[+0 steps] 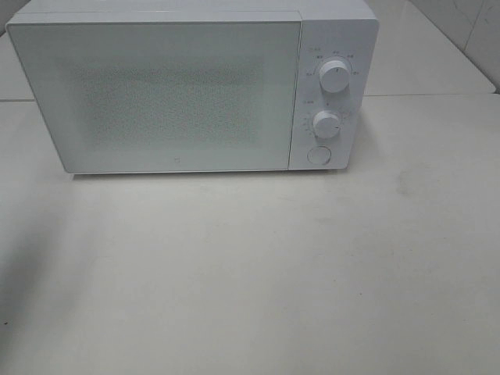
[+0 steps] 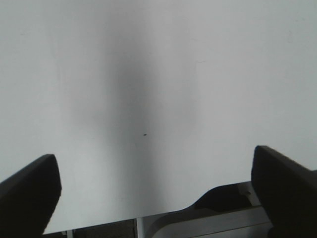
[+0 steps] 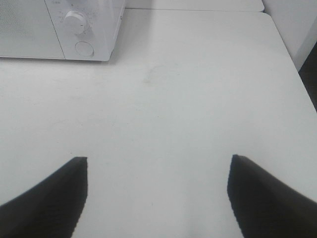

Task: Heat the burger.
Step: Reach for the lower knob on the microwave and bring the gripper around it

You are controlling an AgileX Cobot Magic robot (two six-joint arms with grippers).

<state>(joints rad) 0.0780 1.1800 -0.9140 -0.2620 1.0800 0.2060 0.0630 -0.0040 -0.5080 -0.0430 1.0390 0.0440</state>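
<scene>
The burger is not in any view. A white microwave (image 1: 172, 90) stands at the back of the white table (image 1: 250, 273) with its door shut; its two knobs (image 1: 326, 125) and a round button (image 1: 318, 155) are on its right side. It also shows in the right wrist view (image 3: 64, 27), far from my right gripper. My left gripper (image 2: 156, 183) is open and empty over bare table near its edge. My right gripper (image 3: 156, 191) is open and empty over bare table. Neither gripper shows in the exterior high view.
A second white table surface (image 1: 437, 55) lies behind the microwave to the right, with a tiled wall (image 1: 476, 31) at the far right. The table's right edge (image 3: 297, 74) shows in the right wrist view. A metal frame part (image 2: 218, 218) shows below the table edge.
</scene>
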